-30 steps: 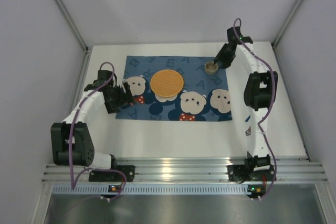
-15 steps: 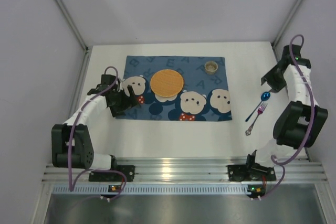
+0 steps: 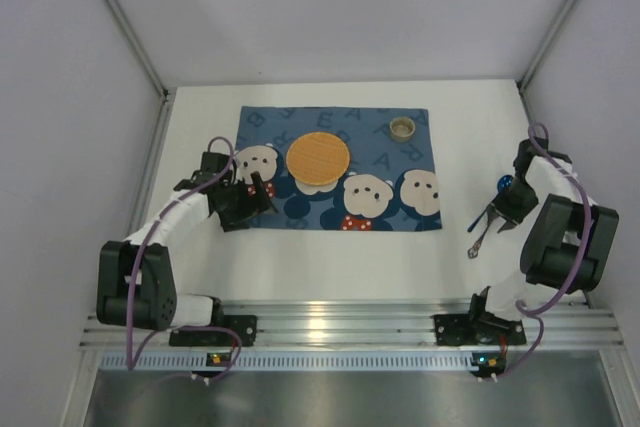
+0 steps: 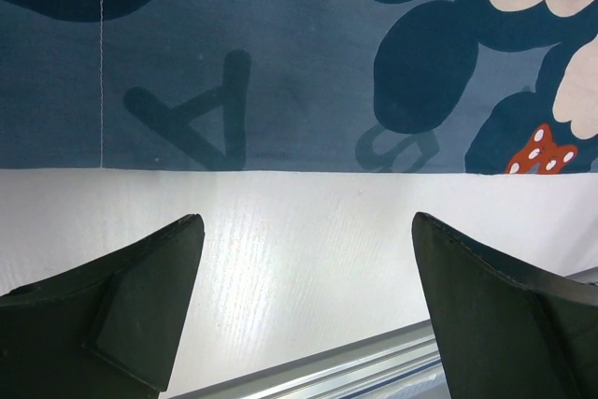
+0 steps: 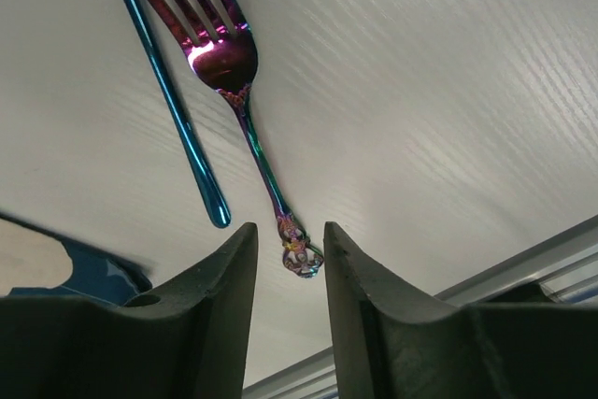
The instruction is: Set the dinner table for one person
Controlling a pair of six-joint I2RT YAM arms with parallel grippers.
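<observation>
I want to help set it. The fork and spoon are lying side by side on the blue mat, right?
No. The fork and spoon lie side by side on the white table, right of the mat; the top view shows it.

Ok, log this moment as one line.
left gripper: open, above placemat near edge | right gripper: slightly open over fork handle end | fork, spoon: flat on dinner table, right of placemat | wooden plate, cup: on placemat

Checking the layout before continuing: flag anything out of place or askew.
The iridescent metal fork and blue-handled spoon lie slanted on the white tabletop, off to the right of the blue bear-patterned placemat, away from the round wooden plate.
</observation>
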